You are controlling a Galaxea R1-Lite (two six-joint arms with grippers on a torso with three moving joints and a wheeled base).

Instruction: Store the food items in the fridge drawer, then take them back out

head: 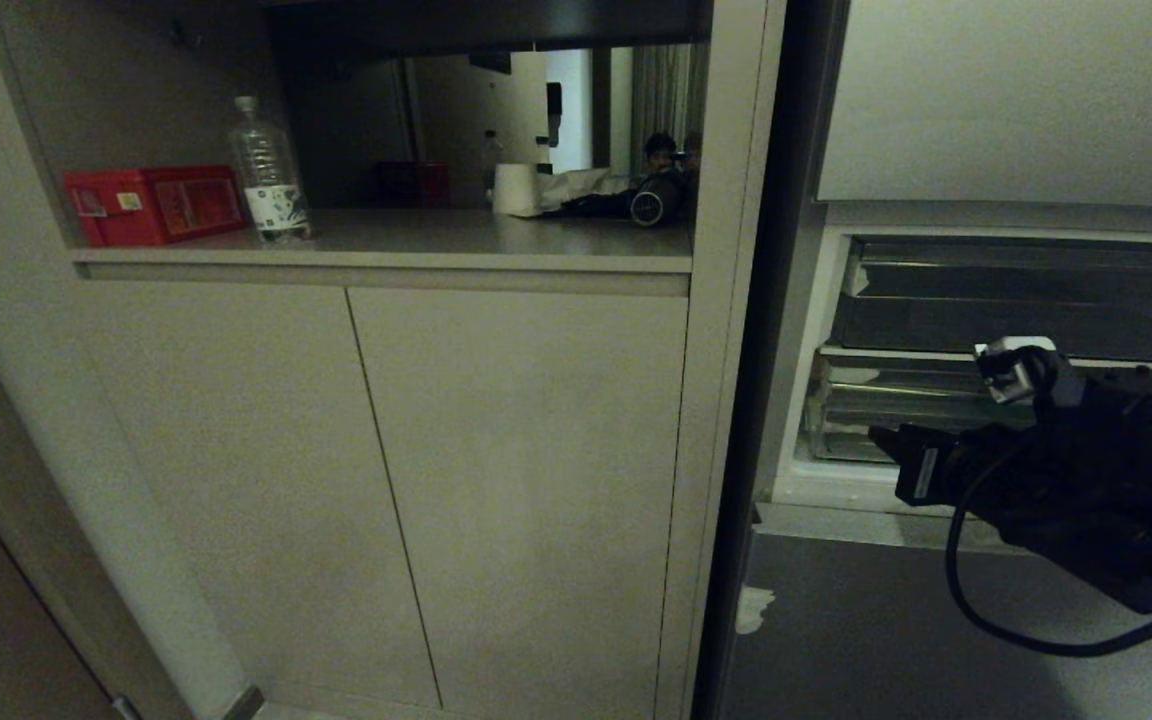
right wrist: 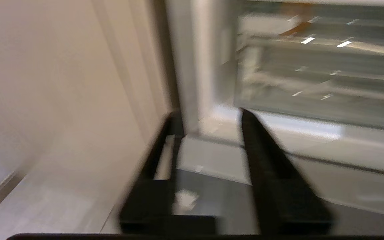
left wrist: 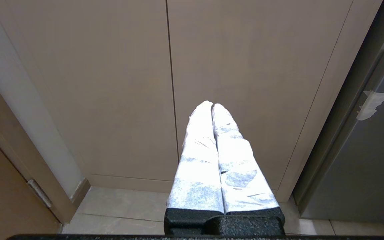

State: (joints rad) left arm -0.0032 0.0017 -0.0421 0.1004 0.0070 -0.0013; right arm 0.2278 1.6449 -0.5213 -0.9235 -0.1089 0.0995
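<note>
The fridge's lower door shows its grey front at the lower right, with a white tape scrap [head: 754, 608] on its left edge. Above its pale top edge, a white-framed opening holds clear plastic bins [head: 896, 400]. The food items are out of view. My right gripper [head: 911, 460] hangs in front of that opening, just above the door's top edge. In the right wrist view its black fingers [right wrist: 209, 113] stand open with nothing between them, over the door's left corner [right wrist: 212, 156]. My left gripper [left wrist: 212, 104] is shut and empty, low before the cabinet doors.
A beige cabinet [head: 516, 480] with two closed doors stands left of the fridge. Its shelf holds a red box [head: 151, 205], a water bottle [head: 268, 175] and a white roll [head: 516, 188] before a mirrored back. A wooden door frame [left wrist: 28, 156] and floor tiles [left wrist: 118, 213] lie left.
</note>
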